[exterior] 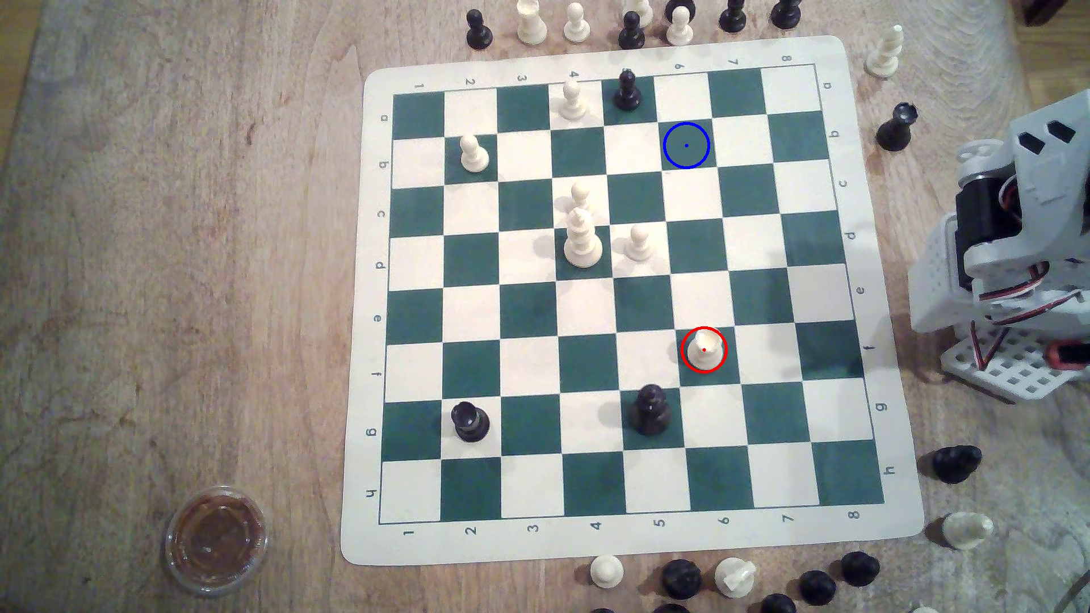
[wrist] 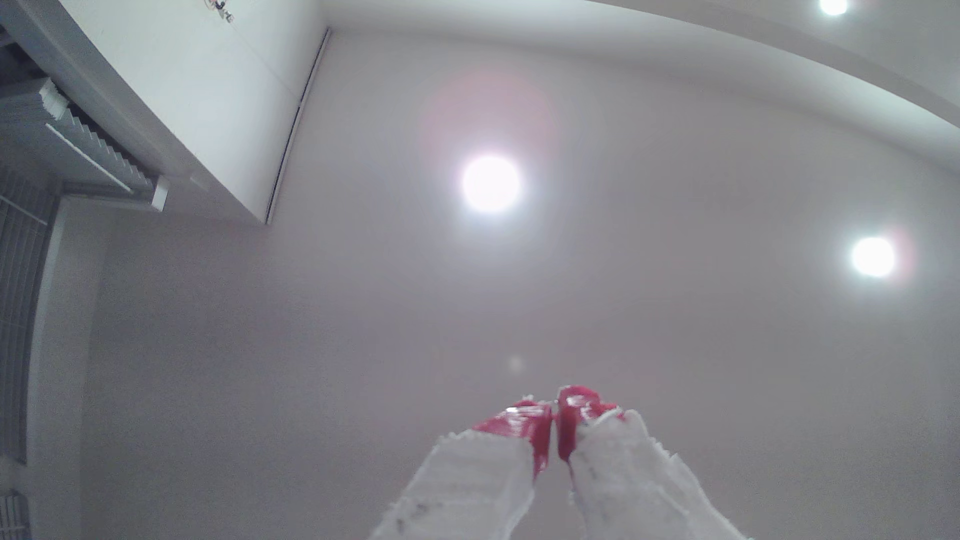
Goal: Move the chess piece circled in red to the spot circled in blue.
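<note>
While the claw (wrist: pixel 554 410) faces a lamp-lit ceiling (wrist: pixel 623 311), wood table (exterior: pixel 177 236) bears the board (exterior: pixel 625 542).

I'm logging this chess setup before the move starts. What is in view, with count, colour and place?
Board: one, green and cream, on the wooden table.
Circled chess piece: one, cream, on a green square in a red ring.
Spot: one green square, blue ring, bare.
Other cream pieces on the board: five, including a tall piece.
Black pieces on the board: three.
Spare pieces: cream and black, off the board's edges.
Lidded cup: one, clear, brown contents, exterior view's lower left.
Ceiling lights: three, wrist view.
Arm: white, exterior view's right.
Gripper: red-tipped jaws closed, empty, pointing at the ceiling.
</note>
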Controlling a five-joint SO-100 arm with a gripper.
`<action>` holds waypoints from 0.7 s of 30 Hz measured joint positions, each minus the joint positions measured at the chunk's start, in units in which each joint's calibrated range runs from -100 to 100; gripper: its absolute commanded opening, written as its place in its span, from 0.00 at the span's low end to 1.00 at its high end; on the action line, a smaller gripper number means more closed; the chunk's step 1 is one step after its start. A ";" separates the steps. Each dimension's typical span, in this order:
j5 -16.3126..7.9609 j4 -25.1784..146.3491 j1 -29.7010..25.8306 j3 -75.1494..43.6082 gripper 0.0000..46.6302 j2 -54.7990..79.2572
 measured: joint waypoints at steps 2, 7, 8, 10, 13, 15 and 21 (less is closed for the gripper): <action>0.00 0.00 0.00 0.00 0.00 0.00; 0.00 5.66 0.81 0.00 0.00 0.08; 0.00 6.85 0.81 0.00 0.00 0.08; 0.00 9.96 0.81 0.00 0.00 0.08; 0.00 16.89 0.88 -1.08 0.00 0.17; 0.00 27.33 1.70 -3.52 0.00 0.17; 0.00 66.29 3.10 -13.56 0.00 0.25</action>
